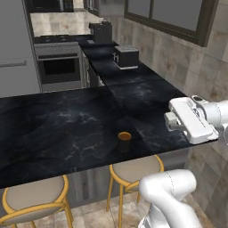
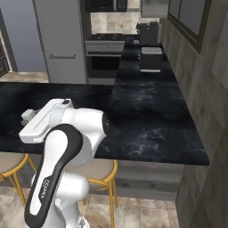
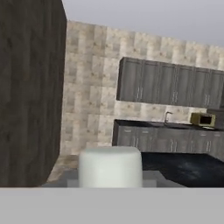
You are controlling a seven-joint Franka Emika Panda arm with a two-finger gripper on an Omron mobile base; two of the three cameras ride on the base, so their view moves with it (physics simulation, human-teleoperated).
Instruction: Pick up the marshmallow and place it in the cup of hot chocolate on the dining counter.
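The marshmallow [image 3: 110, 167] is a white, soft-edged block filling the gap between my fingertips in the hand view. My gripper [image 1: 170, 121] is shut on it and hovers above the dining counter [image 1: 58, 129], pointing sideways rather than down. The cup of hot chocolate [image 1: 124, 141], a small dark brown mug with an orange-brown rim, stands near the counter's front edge, lower and to the left of the gripper in the left base view. In the right base view the gripper [image 2: 27, 117] shows at the far left and my arm hides the cup.
Two gold-legged stools [image 1: 133, 171] [image 1: 33, 200] stand under the counter's overhang. On the side counter along the wall sit a toaster [image 1: 126, 56] and a dark coffee machine [image 1: 101, 32]. An oven [image 1: 58, 67] and a grey fridge [image 2: 60, 40] stand beyond.
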